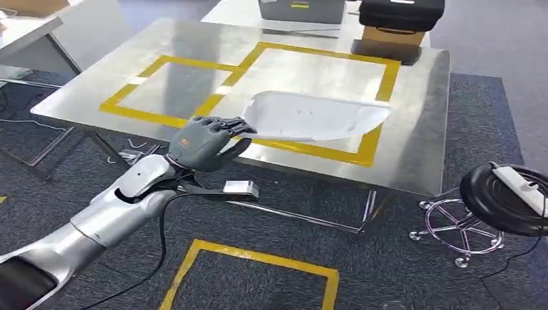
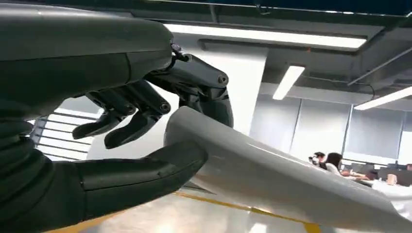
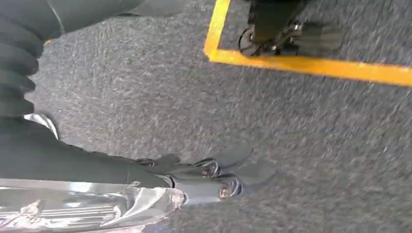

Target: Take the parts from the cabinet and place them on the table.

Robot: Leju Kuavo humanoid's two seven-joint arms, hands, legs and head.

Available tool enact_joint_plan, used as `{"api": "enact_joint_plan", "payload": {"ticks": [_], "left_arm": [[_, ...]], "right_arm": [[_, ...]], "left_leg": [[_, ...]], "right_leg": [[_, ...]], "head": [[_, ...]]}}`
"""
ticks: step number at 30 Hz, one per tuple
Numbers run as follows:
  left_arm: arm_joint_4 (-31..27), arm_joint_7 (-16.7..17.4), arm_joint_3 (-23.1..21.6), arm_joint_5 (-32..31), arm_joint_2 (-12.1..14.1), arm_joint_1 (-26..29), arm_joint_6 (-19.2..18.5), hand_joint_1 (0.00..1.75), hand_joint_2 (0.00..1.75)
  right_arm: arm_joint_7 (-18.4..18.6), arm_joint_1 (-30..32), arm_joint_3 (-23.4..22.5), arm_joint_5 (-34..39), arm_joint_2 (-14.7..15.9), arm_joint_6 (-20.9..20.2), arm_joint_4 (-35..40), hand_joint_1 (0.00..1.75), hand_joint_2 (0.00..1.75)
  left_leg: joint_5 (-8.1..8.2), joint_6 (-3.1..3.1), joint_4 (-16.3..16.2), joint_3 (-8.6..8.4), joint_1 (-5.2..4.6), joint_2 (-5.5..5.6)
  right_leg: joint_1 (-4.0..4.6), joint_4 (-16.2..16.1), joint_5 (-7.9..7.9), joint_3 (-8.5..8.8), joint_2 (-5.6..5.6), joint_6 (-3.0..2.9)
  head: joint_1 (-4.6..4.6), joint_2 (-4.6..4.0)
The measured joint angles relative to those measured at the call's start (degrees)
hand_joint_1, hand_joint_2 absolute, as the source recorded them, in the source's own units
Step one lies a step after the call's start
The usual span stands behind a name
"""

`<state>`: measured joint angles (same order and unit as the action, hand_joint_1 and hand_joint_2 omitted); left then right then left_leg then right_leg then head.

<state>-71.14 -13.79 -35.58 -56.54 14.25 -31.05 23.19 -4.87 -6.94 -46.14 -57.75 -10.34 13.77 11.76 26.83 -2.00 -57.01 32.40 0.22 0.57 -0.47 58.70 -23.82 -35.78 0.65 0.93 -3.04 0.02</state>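
My left hand (image 1: pixel 203 142) grips one end of a white, flat, slightly curved panel (image 1: pixel 310 116). The panel slopes down from my left hand just above the near part of the steel table (image 1: pixel 413 148), over the right yellow-taped square (image 1: pixel 381 84). In the left wrist view the thumb (image 2: pixel 145 170) lies under the panel (image 2: pixel 272 174) and the fingers (image 2: pixel 204 82) curl over its edge. My right hand (image 3: pixel 121 167) hangs above grey carpet, holding nothing, with its thumb well apart from its fingers.
A black stool (image 1: pixel 507 194) with a white object on its seat stands right of the table. On the far edge sit a black case on a cardboard box (image 1: pixel 397 16) and a grey box (image 1: pixel 300 10). Yellow tape (image 1: pixel 258 258) marks the carpet in front.
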Motion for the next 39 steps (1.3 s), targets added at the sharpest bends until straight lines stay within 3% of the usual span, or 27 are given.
{"api": "enact_joint_plan", "payload": {"ticks": [1, 4, 5, 6, 7, 9, 10, 11, 12, 14, 16, 17, 19, 20, 21, 22, 24, 25, 26, 29, 31, 32, 34, 35, 36, 37, 39], "left_arm": [[0.0, 0.0, 0.1, 0.0, 0.0, -0.1, 0.0, 1.75, 1.75], [0.0, 0.0, 0.1, 0.0, 0.0, 0.1, 0.0, 1.75, 1.75], [0.0, 0.0, 0.1, 0.0, 0.0, 0.3, 0.0, 1.75, 1.75], [0.0, 0.0, 0.1, 0.0, 0.0, 0.4, 0.0, 1.75, 1.75], [0.0, 0.0, 0.2, 0.0, 0.0, 0.4, 0.0, 1.75, 1.75], [0.0, 0.0, 0.3, 0.0, 0.0, 0.3, 0.0, 1.75, 1.75], [0.0, 0.0, 0.4, 0.0, 0.0, 0.3, 0.0, 1.75, 1.75], [0.0, 0.0, 0.4, 0.0, 0.0, 0.0, 0.0, 1.75, 1.75], [0.0, 0.0, 0.4, 0.0, 0.0, 0.2, 0.0, 1.75, 1.75], [0.0, 0.0, 0.4, 0.0, 0.0, 0.3, 0.0, 1.75, 1.75], [-0.1, 0.0, 0.6, 0.0, 0.0, 0.3, 0.0, 1.75, 1.75], [-0.1, 0.0, 0.6, 0.0, 0.0, 0.3, 0.0, 1.75, 1.75], [-0.1, 0.0, 0.5, 0.0, -0.1, 0.4, 0.0, 1.75, 1.75], [-0.1, 0.0, 0.5, 0.0, -0.1, 0.5, 0.0, 1.75, 1.75], [-0.1, 0.0, 0.5, 0.0, -0.1, 0.7, 0.0, 1.75, 1.75], [-0.1, 0.1, 0.5, 0.0, -0.1, 0.8, 0.1, 1.75, 1.75], [-0.1, 0.2, 0.5, -0.2, -0.1, 0.9, 0.1, 1.75, 1.75], [-0.1, 0.2, 0.5, -0.2, -0.1, 0.9, 0.2, 1.75, 1.75], [-0.1, 0.2, 0.5, -0.2, -0.1, 0.8, 0.2, 1.75, 1.75], [-0.1, 0.3, 0.6, -0.2, -0.1, 1.0, 0.2, 1.75, 1.75], [-0.2, 0.3, 0.8, -0.2, 0.1, 1.1, 0.3, 1.75, 1.75], [-0.2, 0.3, 0.8, -0.2, 0.1, 1.0, 0.3, 1.75, 1.75], [-0.2, 0.3, 0.8, -0.3, 0.1, 1.3, 0.6, 1.75, 1.75], [-0.2, 0.5, 0.8, -0.4, 0.1, 1.6, 0.7, 1.75, 1.75], [-0.2, 0.6, 0.8, -0.5, 0.1, 1.9, 0.8, 1.75, 1.75], [-0.2, 0.8, 0.8, -0.6, 0.1, 2.1, 0.9, 1.75, 1.75], [-0.2, 0.9, 0.8, -0.7, 0.1, 2.1, 1.2, 1.75, 1.75]], "right_arm": [[0.0, -0.1, 0.0, 0.0, 0.0, 0.0, 0.0, 0.0, 1.75], [0.0, -0.3, 0.0, 0.0, 0.0, 0.0, 0.0, 0.0, 1.75], [0.0, -0.2, 0.0, 0.0, 0.0, 0.0, 0.0, 0.0, 1.75], [0.0, -0.1, 0.0, 0.0, 0.0, 0.0, 0.0, 0.0, 1.75], [0.0, -0.1, 0.0, 0.0, 0.0, 0.0, 0.0, 0.0, 1.75], [0.0, -0.1, 0.0, 0.0, -0.1, 0.0, 0.0, 0.0, 1.75], [0.0, -0.1, 0.0, 0.0, 0.0, 0.0, 0.0, 0.0, 1.75], [0.0, -0.2, 0.0, 0.0, 0.0, 0.0, 0.0, 0.0, 1.75], [0.0, -0.2, 0.0, 0.0, 0.0, 0.0, 0.0, 0.0, 1.75], [0.0, -0.1, 0.0, 0.0, 0.0, 0.0, 0.0, 0.0, 1.75], [0.0, 0.0, 0.0, 0.0, 0.0, 0.0, 0.0, 0.0, 1.75], [0.0, -0.1, 0.0, 0.0, 0.0, 0.0, 0.0, 0.0, 1.75], [0.0, -0.1, 0.0, 0.0, 0.0, 0.0, 0.0, 0.0, 1.75], [0.0, 0.1, 0.0, 0.0, 0.0, 0.0, 0.0, 0.0, 1.75], [0.0, 0.2, 0.0, 0.0, 0.0, -0.1, 0.0, 0.0, 1.75], [0.0, 0.2, 0.0, -0.1, 0.0, -0.1, 0.0, 0.0, 1.75], [0.0, 0.1, 0.0, -0.1, 0.0, -0.1, 0.0, 0.0, 1.75], [0.0, 0.1, 0.0, -0.2, 0.0, -0.1, 0.0, 0.0, 1.75], [0.0, 0.1, 0.0, -0.2, 0.0, -0.1, 0.0, 0.0, 1.75], [0.0, 0.2, 0.0, -0.2, -0.1, -0.2, 0.0, 0.0, 1.75], [0.0, 0.1, 0.0, -0.3, 0.0, -0.1, 0.0, 0.0, 1.75], [0.0, 0.0, 0.0, -0.3, 0.0, -0.1, 0.0, 0.0, 1.75], [0.0, -0.1, 0.0, -0.3, 0.0, -0.1, 0.0, 0.0, 1.75], [0.0, 0.0, 0.0, -0.4, 0.0, -0.1, 0.0, 0.0, 1.75], [0.1, 0.1, 0.0, -0.4, 0.0, -0.1, 0.0, 0.0, 1.75], [0.2, 0.1, 0.0, -0.4, 0.0, -0.1, 0.0, 0.0, 1.75], [0.2, 0.1, 0.0, -0.5, -0.1, -0.1, 0.0, 0.0, 1.75]], "left_leg": [[0.84, -0.29, -1.7, 0.71, -0.12, -0.04], [6.02, -0.79, -15.4, 8.49, 0.0, -0.05], [5.98, -0.87, -17.8, 10.52, 0.04, -0.06], [4.58, -0.89, -17.4, 10.94, 0.12, -0.06], [1.93, -0.89, -14.7, 10.23, 0.2, -0.06], [-4.1, -0.92, -5.2, 6.18, 0.31, -0.16], [-5.26, -1.03, -2.0, 4.75, 0.44, -0.4], [-3.97, -0.55, 0.1, 3.9, 0.36, -0.17], [-3.98, 0.11, -0.5, 4.15, 0.31, -0.12], [-3.63, 0.94, -0.5, 4.17, 0.13, -0.11], [-3.41, 1.76, -0.2, 3.47, 0.39, -0.13], [-3.2, 2.07, -0.2, 3.22, 0.34, -0.12], [-2.8, 2.38, -0.2, 2.87, 0.18, -0.12], [-2.61, 2.43, -0.2, 2.7, 0.11, -0.11], [-2.39, 2.41, -0.2, 2.42, 0.08, -0.05], [-2.11, 2.35, -0.2, 2.05, 0.08, 0.03], [-1.41, 2.01, -0.2, 0.9, 0.08, 0.09], [-1.09, 1.77, -0.2, 0.58, 0.08, 0.09], [-0.8, 1.36, -0.4, 0.69, -0.31, 0.22], [-0.95, 0.55, 0.3, 0.55, -0.01, 0.21], [-0.16, -0.2, -0.7, 0.73, 0.04, 0.03], [1.44, -0.44, -3.6, 2.28, 0.06, 0.03], [5.13, -0.82, -12.6, 7.28, 0.12, 0.03], [5.91, -0.94, -16.3, 9.7, 0.14, 0.03], [5.25, -0.98, -17.2, 10.91, 0.17, 0.03], [3.14, -0.99, -15.5, 10.61, 0.23, 0.02], [-2.34, -1.01, -7.2, 7.04, 0.35, -0.02]], "right_leg": [[-0.03, -0.1, -0.21, 0.29, 0.02, -0.35], [-0.05, -0.1, -0.82, 0.89, -0.05, -0.84], [-0.06, -0.1, -1.01, 1.11, -0.04, -0.83], [-0.07, -0.1, -1.21, 1.35, -0.02, -0.84], [-0.09, -0.1, -1.47, 1.66, 0.01, -0.74], [-0.27, -0.1, -2.1, 2.55, 0.13, -0.32], [0.03, 0.0, -2.42, 2.51, 0.22, 0.08], [0.26, 0.6, -2.86, 2.38, 0.35, 0.41], [0.25, 0.2, -2.75, 2.34, 0.33, 0.6], [0.13, -0.2, -2.93, 2.63, 0.25, 1.24], [0.06, 1.7, -4.34, 2.0, -0.06, 1.76], [0.08, 5.3, -6.11, 0.29, -0.12, 1.85], [0.11, 15.3, -9.6, -5.23, -0.12, 1.98], [0.12, 18.3, -10.1, -7.38, -0.12, 2.0], [0.12, 18.2, -8.97, -8.05, -0.12, 1.95], [0.13, 15.7, -6.68, -7.35, -0.12, 1.83], [0.13, 5.3, -0.47, -2.86, -0.14, 1.42], [0.14, 1.4, 0.77, -1.26, -0.18, 1.19], [0.3, 0.2, -0.18, -0.15, -0.13, 1.18], [0.57, 0.4, -0.33, -0.43, -0.02, 0.5], [0.09, -0.4, -0.18, 0.44, 0.0, -0.07], [0.02, -0.4, -0.31, 0.67, -0.05, -0.36], [0.0, -0.4, -0.63, 0.98, -0.07, -0.63], [-0.02, -0.4, -0.78, 1.11, -0.07, -0.69], [-0.05, -0.4, -0.93, 1.26, -0.04, -0.64], [-0.09, -0.4, -1.14, 1.45, 0.0, -0.58], [-0.24, -0.4, -1.56, 2.03, 0.12, -0.27]], "head": [[-0.26, 0.0], [-0.33, 0.0], [-0.35, 0.0], [-0.33, 0.0], [-0.37, 0.0], [-0.33, 0.0], [-0.48, 0.0], [-0.79, 0.0], [-0.24, 0.0], [-0.28, 0.0], [0.02, 0.0], [0.2, 0.0], [0.22, 0.0], [0.17, 0.0], [0.15, 0.0], [0.22, 0.0], [0.2, 0.0], [0.24, 0.0], [0.17, 0.0], [0.05, 0.0], [-0.07, 0.0], [-0.24, 0.0], [-0.24, 0.0], [-0.26, 0.0], [-0.28, 0.0], [-0.28, 0.0], [-0.26, 0.0]]}}
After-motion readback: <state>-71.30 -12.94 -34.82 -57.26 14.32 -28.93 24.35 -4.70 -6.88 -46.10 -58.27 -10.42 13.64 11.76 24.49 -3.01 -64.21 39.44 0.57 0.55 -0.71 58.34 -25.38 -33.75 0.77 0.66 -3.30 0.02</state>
